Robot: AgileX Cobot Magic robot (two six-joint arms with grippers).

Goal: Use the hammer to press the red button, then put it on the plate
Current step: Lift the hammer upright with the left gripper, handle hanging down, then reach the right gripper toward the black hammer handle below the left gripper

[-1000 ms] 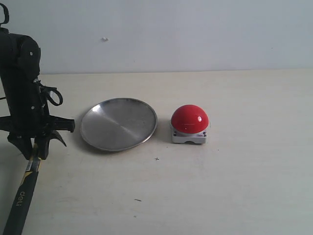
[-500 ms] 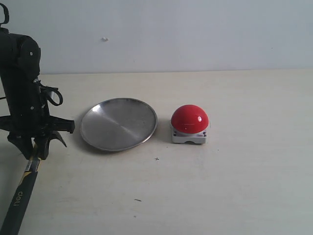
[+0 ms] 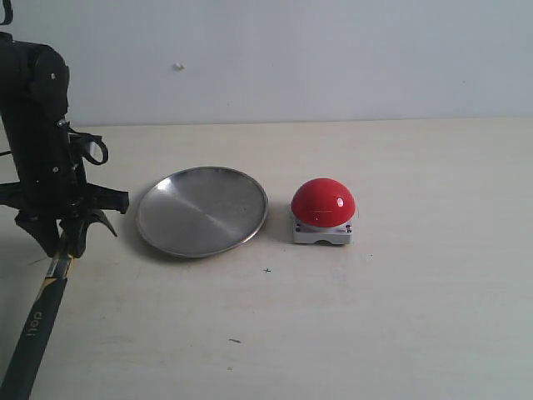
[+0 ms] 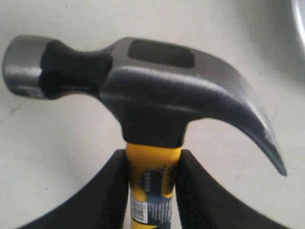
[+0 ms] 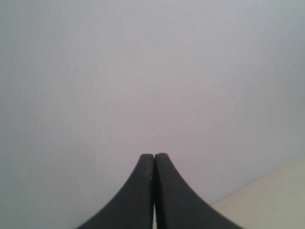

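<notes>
While my left gripper [image 3: 63, 243] clamped the hammer [image 3: 37, 321] at lower left, I next needed my right gripper brought in toward it.

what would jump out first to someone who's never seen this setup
The glossy red button catches the eye first, right of centre on the pale table. The shiny silver plate lies just to its left, apart from it. At the far left, the left gripper is clamped on the yellow neck of the hammer, just below its dark head.
</notes>
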